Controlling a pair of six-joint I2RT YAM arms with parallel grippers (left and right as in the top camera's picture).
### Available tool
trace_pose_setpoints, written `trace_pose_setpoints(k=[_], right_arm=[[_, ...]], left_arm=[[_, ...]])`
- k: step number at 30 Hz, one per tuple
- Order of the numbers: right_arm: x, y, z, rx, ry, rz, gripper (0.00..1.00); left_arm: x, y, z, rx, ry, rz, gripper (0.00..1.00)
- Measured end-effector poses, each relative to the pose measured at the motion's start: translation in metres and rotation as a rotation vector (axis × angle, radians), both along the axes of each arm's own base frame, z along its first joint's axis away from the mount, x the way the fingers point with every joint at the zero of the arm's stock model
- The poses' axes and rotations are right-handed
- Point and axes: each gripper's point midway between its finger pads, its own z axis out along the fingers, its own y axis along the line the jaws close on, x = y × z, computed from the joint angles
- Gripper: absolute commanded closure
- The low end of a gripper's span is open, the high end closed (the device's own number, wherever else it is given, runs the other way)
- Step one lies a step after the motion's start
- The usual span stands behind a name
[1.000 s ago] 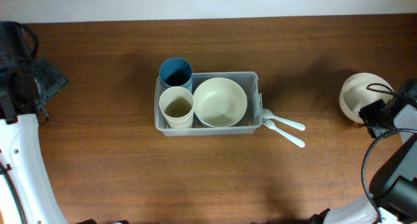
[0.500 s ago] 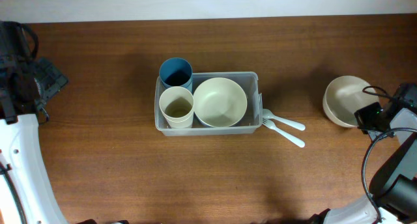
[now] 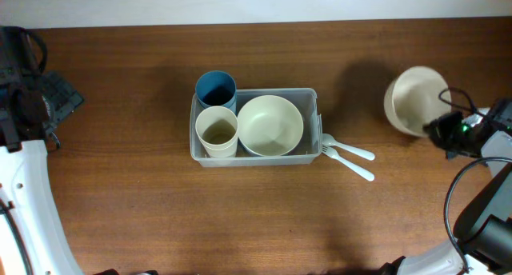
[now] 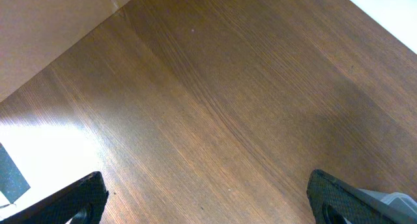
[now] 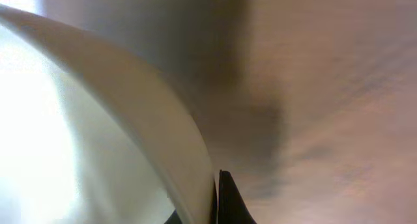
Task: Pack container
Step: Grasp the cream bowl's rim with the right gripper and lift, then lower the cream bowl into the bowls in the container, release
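The clear plastic container sits mid-table and holds a cream bowl and a cream cup. A blue cup stands at its back left corner, partly over the rim. My right gripper is shut on the rim of a second cream bowl and holds it tilted above the table at the right. In the right wrist view the bowl's wall fills the left, pinched at the rim between two dark fingertips. My left gripper is open over bare wood at the far left.
Two white forks lie on the table just right of the container. The left arm's base stands at the far left edge, the right arm's white link at the lower right.
My right gripper has lifted the cream bowl and carried it left and toward the back of the table. The left arm has not moved.
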Motion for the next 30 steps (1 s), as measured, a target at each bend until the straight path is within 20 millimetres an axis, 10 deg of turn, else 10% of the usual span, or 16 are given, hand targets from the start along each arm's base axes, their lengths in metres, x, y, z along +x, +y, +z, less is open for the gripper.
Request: trace_pose_setpoints(k=[8, 30], right_arm=[[0.030, 0.046, 0.068, 0.242, -0.313, 0.213, 0.96], [0.043, 0.278, 0.131, 0.301, -0.383, 0.788, 0.96]], left_arm=[[0.000, 0.000, 0.000, 0.000, 0.000, 0.000, 0.00], [0.000, 0.000, 0.000, 0.000, -0.001, 0.000, 0.00]])
